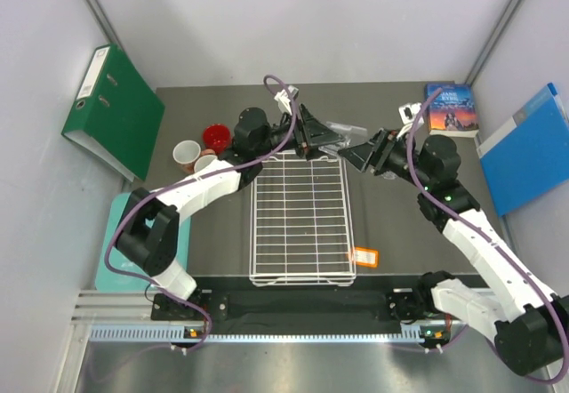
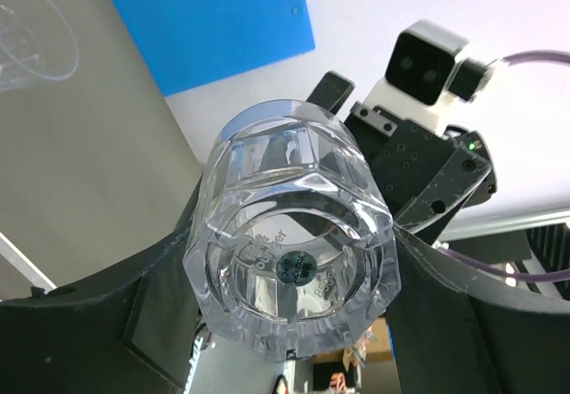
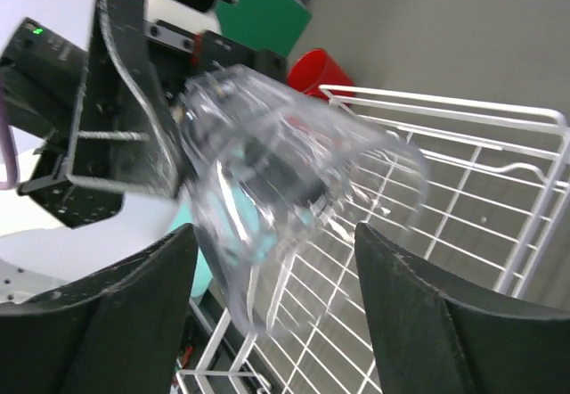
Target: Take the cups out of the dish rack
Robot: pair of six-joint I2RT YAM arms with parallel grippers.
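The left gripper (image 1: pixel 309 137) is clamped on a clear glass tumbler (image 2: pixel 289 242), holding it on its side above the far edge of the dish rack (image 1: pixel 298 224). The right gripper (image 3: pixel 276 260) straddles the same tumbler with its fingers apart; I cannot tell whether they grip it.

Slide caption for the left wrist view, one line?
A clear glass tumbler clamped between the left fingers, the right arm's wrist camera facing it from behind, a blue folder beyond.
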